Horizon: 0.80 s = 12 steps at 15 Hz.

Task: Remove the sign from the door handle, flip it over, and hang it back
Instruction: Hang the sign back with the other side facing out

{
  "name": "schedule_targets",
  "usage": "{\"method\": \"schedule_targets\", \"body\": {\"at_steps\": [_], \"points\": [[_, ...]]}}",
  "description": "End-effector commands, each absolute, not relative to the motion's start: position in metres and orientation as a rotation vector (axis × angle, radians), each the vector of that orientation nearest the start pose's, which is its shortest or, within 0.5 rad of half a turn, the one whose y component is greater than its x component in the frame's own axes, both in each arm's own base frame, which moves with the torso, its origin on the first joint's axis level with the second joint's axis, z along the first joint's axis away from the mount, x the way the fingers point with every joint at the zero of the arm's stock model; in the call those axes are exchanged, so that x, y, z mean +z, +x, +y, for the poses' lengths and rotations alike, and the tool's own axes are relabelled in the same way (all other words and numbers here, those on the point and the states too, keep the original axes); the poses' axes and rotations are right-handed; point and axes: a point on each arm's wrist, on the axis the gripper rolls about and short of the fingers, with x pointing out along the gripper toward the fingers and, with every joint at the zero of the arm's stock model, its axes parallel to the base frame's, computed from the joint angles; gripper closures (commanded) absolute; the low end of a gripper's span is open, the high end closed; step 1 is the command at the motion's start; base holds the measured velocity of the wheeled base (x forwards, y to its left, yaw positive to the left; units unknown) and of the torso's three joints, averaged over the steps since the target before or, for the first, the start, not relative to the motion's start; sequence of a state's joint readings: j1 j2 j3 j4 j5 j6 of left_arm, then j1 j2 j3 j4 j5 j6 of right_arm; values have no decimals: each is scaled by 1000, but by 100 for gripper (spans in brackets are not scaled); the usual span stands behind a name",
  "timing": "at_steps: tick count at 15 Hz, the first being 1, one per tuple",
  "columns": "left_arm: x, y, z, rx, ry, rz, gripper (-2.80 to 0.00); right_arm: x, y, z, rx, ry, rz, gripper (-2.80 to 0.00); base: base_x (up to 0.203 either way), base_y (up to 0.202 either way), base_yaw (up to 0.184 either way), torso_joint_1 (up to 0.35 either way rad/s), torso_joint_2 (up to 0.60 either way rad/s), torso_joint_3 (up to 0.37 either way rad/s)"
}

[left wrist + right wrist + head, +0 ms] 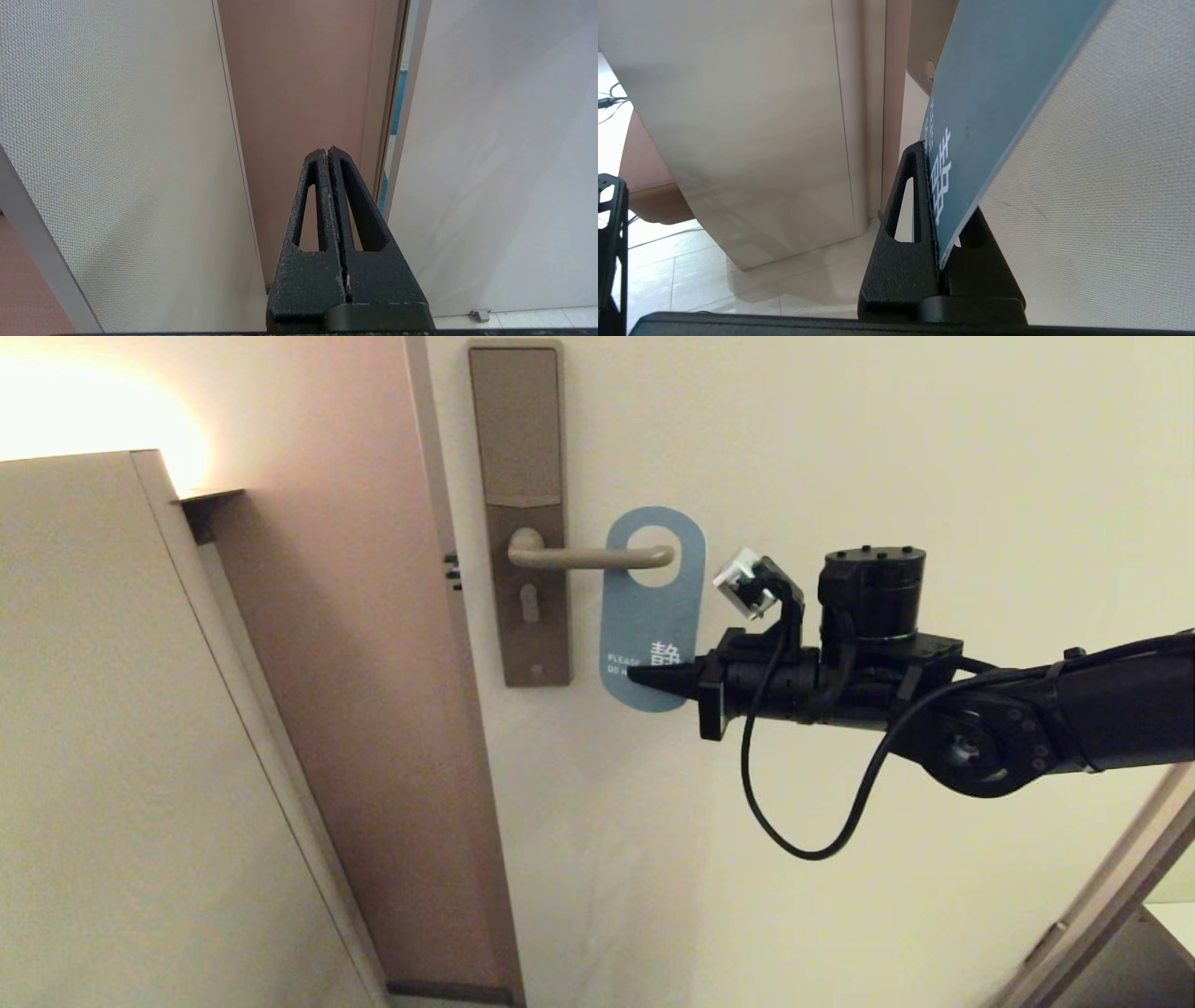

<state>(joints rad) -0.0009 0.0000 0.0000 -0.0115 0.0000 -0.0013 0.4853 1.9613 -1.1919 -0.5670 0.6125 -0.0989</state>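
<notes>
The sign shows its teal-blue side with white lettering. It stands upright against the door, and its oval hole is around the rounded end of the door handle, a beige lever on a brown lock plate. My right gripper reaches in from the right and is shut on the sign's lower edge; in the right wrist view the blue card is pinched between the black fingers. My left gripper is shut on nothing and points at the door frame; it is out of the head view.
The cream door fills the right. A brownish door frame runs down the middle, and a beige wall panel stands on the left. The right arm with its looping black cable crosses below the handle.
</notes>
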Motion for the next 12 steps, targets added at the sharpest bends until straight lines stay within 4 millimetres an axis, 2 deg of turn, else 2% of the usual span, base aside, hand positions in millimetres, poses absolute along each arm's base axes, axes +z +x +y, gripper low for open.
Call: {"method": "schedule_targets", "body": {"at_steps": [1, 12], "points": [[77, -23, 0, 0, -2, -11, 0, 192, 336, 194, 1111, -76, 153, 0, 0, 0, 0, 0, 0, 0], [77, -23, 0, -2, -2, -11, 0, 190, 333, 198, 1124, -78, 159, 0, 0, 0, 0, 0, 0, 0]]}}
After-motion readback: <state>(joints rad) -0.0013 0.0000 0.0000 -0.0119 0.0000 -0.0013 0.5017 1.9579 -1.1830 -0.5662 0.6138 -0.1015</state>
